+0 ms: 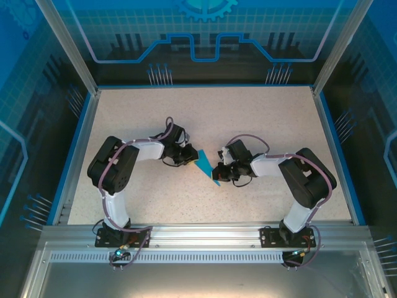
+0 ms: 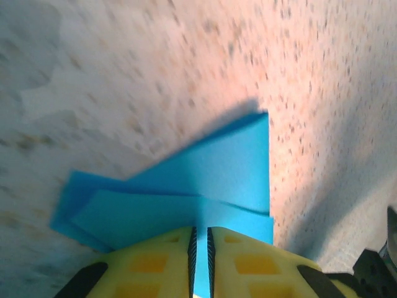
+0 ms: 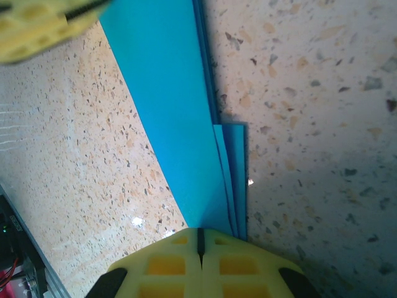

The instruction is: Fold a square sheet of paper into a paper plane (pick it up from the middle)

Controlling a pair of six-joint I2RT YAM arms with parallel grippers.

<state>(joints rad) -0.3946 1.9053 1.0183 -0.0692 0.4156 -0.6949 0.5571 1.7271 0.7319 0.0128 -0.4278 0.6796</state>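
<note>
Paper plane [image 1: 205,166], top view: one end is hidden under the left gripper [image 1: 188,156] and the pointed tip sticks out past the right gripper [image 1: 222,172]. The teal sliver between them is too small to show its folds.
Paper plane, left wrist view: the near edge disappears between the pads [image 2: 155,261] and runs off the bottom edge.
Paper plane, right wrist view: the far end is cut off by the top edge, and the near end is hidden behind the fingers [image 3: 161,267].
Left gripper, right wrist view: cut off by the top-left corner.
Table [image 2: 124,62], left wrist view: blurred.

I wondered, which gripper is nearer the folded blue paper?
Neither: the left gripper is slightly open over the folded paper and the right gripper pinches it, at opposite ends.
</note>
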